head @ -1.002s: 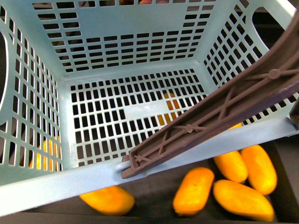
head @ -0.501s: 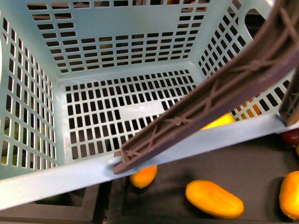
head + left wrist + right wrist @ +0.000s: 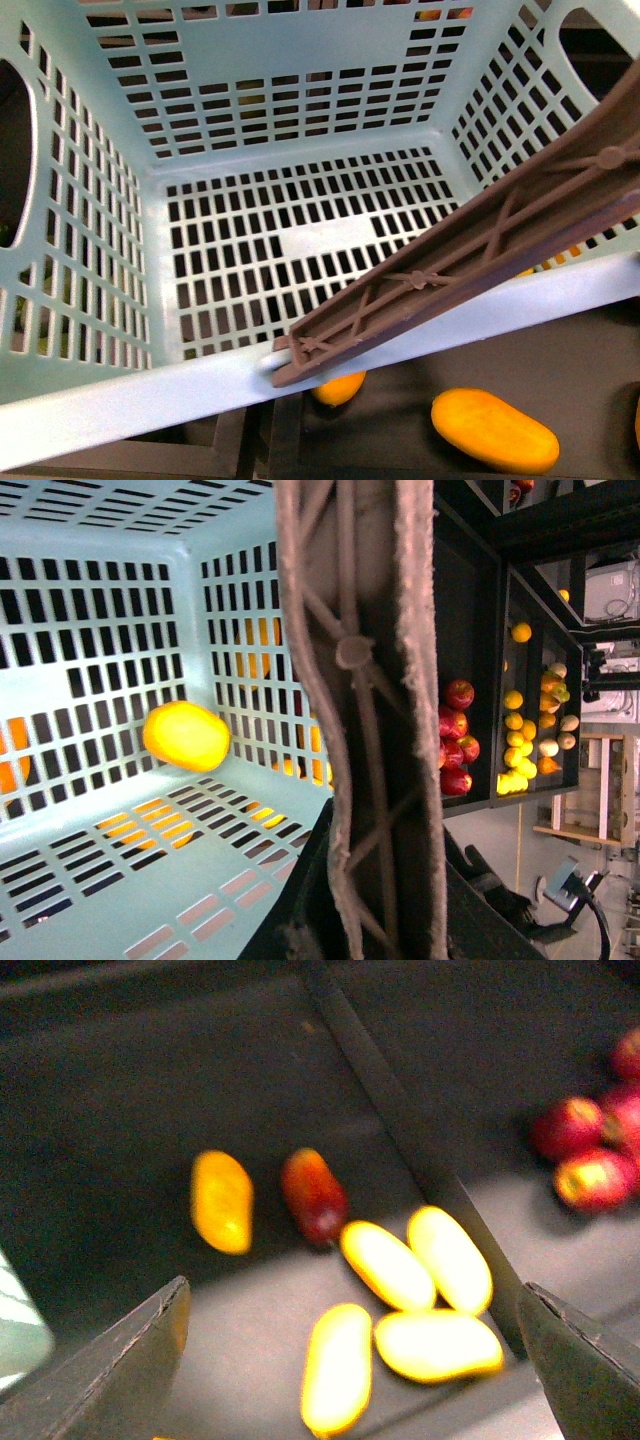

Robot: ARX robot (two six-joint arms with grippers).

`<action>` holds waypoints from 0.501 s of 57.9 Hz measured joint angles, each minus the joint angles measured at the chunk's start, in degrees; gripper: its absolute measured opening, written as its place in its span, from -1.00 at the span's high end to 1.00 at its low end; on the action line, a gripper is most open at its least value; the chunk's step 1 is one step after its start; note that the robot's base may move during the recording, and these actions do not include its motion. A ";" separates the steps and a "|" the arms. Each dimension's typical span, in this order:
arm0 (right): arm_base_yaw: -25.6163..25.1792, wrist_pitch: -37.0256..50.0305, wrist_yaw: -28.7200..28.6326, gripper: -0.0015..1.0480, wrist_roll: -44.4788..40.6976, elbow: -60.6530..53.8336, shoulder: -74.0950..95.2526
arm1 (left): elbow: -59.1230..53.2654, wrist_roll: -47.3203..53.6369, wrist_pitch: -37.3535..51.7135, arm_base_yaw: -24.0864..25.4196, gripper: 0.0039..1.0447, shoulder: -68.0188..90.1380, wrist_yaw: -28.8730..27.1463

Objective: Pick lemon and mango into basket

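Observation:
The mint-teal basket (image 3: pixel 120 395) fills the front view, and its slotted floor shows no fruit there. Its brown handle (image 3: pixel 470 262) crosses it at a slant. My left gripper (image 3: pixel 365 910) is shut on that handle (image 3: pixel 365 680). In the left wrist view a rounded yellow-orange fruit (image 3: pixel 187 736) shows against the basket's wall (image 3: pixel 90 630); I cannot tell if it is the lemon. Mangoes lie on the dark shelf below the basket's near rim (image 3: pixel 494 430). My right gripper (image 3: pixel 352 1295) is open above several mangoes (image 3: pixel 437 1345), touching none.
A black divider (image 3: pixel 400 1130) splits the shelf. Red apples (image 3: pixel 590 1155) lie beyond it. An orange mango (image 3: pixel 222 1200) and a reddish fruit (image 3: pixel 314 1196) lie apart from the cluster. Far shelves hold red apples (image 3: pixel 455 750) and small yellow fruits (image 3: pixel 512 780).
The basket has moved sideways over the shelf. The group of mangoes under its near rim a second ago is out of sight. One whole mango and part of another show there now.

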 joint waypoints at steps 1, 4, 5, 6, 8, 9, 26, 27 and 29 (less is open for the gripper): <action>-1.11 0.66 -1.16 -0.83 -0.31 0.24 0.98 | 0.00 0.04 0.00 0.00 0.88 0.00 -0.09; -6.49 4.55 -6.12 -0.83 -4.31 1.29 6.03 | 0.00 0.09 0.00 -0.02 0.88 0.00 -0.42; -7.50 5.44 -6.88 -0.83 -4.68 1.49 7.10 | 0.00 0.09 0.00 -0.02 0.88 0.00 -0.44; -9.42 7.06 -8.37 -0.83 -6.67 1.88 9.20 | 0.00 0.07 0.00 -0.02 0.88 0.00 -0.61; -12.37 9.46 -10.64 -0.83 -8.92 2.62 12.85 | 0.00 0.07 0.00 0.02 0.88 0.00 -0.81; -14.23 11.06 -11.96 -0.83 -10.69 3.15 15.41 | 0.00 0.07 0.00 0.04 0.88 0.00 -0.83; -25.46 21.57 -20.13 -0.83 -35.78 11.34 47.43 | 0.00 0.17 0.00 0.11 0.88 0.00 -0.55; -25.49 21.70 -20.28 -0.83 -37.70 11.85 49.40 | 0.00 0.15 0.00 0.09 0.88 0.00 -0.48; -25.44 21.90 -20.28 -0.83 -40.54 12.70 52.17 | 0.00 0.13 0.00 0.04 0.88 0.00 -0.33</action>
